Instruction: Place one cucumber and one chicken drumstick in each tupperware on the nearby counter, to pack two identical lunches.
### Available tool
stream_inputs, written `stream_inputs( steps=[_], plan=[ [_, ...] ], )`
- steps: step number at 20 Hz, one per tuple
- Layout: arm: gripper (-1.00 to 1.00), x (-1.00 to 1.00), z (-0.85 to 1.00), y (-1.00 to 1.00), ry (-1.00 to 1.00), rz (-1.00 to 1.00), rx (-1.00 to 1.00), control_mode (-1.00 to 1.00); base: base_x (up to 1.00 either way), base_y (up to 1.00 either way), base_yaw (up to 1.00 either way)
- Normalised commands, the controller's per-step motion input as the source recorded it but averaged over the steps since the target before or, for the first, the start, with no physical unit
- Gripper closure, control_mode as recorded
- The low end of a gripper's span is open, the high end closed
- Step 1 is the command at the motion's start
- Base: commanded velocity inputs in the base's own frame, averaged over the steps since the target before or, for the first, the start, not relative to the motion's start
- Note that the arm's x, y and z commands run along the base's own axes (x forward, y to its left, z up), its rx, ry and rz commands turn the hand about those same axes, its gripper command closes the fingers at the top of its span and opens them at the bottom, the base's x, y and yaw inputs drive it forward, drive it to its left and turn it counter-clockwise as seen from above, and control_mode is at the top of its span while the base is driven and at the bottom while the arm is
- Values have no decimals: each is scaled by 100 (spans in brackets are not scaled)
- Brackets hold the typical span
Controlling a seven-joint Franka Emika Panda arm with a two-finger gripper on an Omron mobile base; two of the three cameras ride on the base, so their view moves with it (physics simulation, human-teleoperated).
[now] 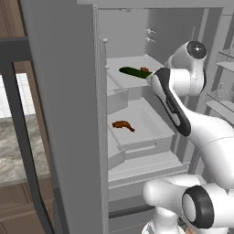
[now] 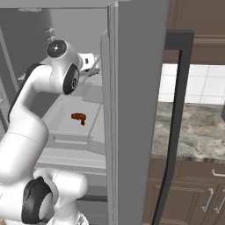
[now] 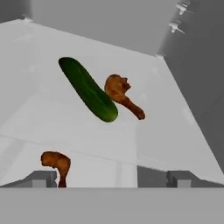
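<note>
One firm, smooth, likely slippery cucumber (image 3: 89,89) touches a drumstick (image 3: 122,95); the wide-open, empty end effector (image 3: 111,180) should pinch its middle.

One dark green cucumber (image 3: 87,89) is in sight, lying on the upper fridge shelf (image 1: 119,72). Two chicken drumsticks can be counted: one drumstick (image 3: 122,95) lies just beside the cucumber on that upper shelf, and a second drumstick (image 1: 123,125) lies alone on the lower shelf (image 1: 151,123). That makes two grey fridge shelves carrying food, one above the other. Two open fridge doors stand at the sides, each with one dark vertical handle (image 2: 173,127) on it. One stretch of marbled stone counter (image 2: 193,132) shows beyond each door. Three small silver cabinet handles (image 2: 208,200) are visible on the dark brown cabinets below it.
</note>
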Motion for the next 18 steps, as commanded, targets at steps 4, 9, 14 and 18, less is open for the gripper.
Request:
stream_inputs(
  steps=[4,9,14,18],
  plan=[
    [-100,45,0,-1,5,0,5,-100,0,0,0],
    [-100,43,-1,0,9,0,0,-100,0,0,0],
    [-100,45,-3,-2,10,3,0,-100,0,0,0],
    [-100,43,-8,0,8,6,0,-100,0,0,0]
  ],
)
